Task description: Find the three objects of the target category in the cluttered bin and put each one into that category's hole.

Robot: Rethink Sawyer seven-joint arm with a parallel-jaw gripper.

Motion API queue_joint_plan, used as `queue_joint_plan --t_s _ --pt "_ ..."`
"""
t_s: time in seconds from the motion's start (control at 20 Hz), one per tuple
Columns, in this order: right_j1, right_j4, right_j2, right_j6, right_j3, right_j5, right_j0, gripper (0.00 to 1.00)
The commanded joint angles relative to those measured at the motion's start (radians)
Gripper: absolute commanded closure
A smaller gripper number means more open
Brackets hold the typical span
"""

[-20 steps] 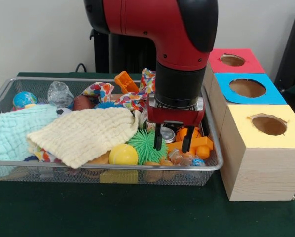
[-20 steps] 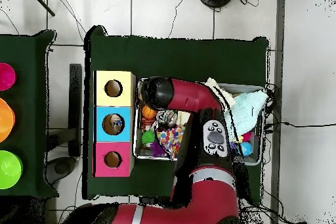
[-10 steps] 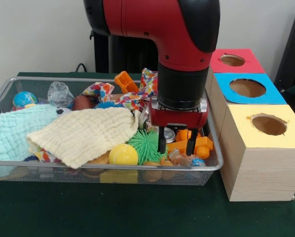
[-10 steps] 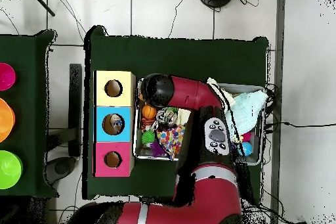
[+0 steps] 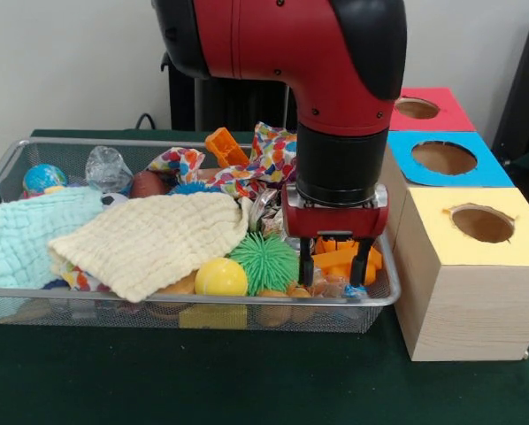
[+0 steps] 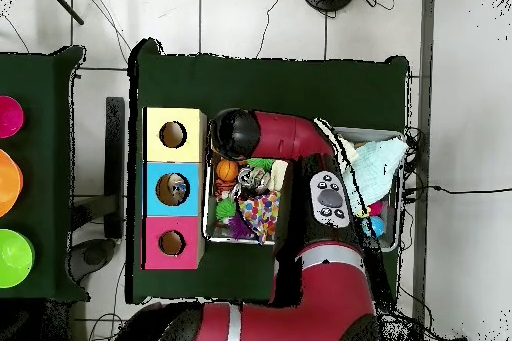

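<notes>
My gripper (image 5: 333, 264) hangs open at the right end of the wire bin (image 5: 88, 294). Its two black fingers (image 5: 306, 262) reach down on either side of orange plastic blocks (image 5: 339, 257). A green spiky ball (image 5: 263, 261) and a yellow ball (image 5: 220, 277) lie just left of it. A cream cloth (image 5: 154, 239) and a pale blue cloth (image 5: 26, 239) cover much of the bin. From overhead, the red arm (image 6: 290, 142) hides the gripper; an orange ball (image 6: 227, 170) shows in the bin beside it.
Three wooden boxes with round holes stand right of the bin: yellow top (image 5: 481, 223), blue top (image 5: 443, 158), red top (image 5: 417, 108). A patterned cloth (image 5: 247, 173), a globe ball (image 5: 43, 178), crumpled plastic (image 5: 107, 168) and a brown ball (image 5: 147, 184) lie along the back.
The gripper has shifted right along the bin in the front view, from beside the green spiky ball to over the orange blocks. It stays open.
</notes>
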Motion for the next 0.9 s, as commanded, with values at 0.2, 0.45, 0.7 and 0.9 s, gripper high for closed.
queue_joint_plan --t_s 0.2,0.45,0.7,0.9 --pt "0.063 -0.191 0.248 -0.463 -0.101 0.27 -0.072 0.0" --pt "0.066 -0.232 0.291 -0.476 -0.112 0.331 -0.093 0.0" --pt "0.077 -0.266 0.315 -0.485 -0.128 0.349 -0.108 0.0" --pt "0.07 -0.283 0.324 -0.476 -0.109 0.329 -0.131 0.0"
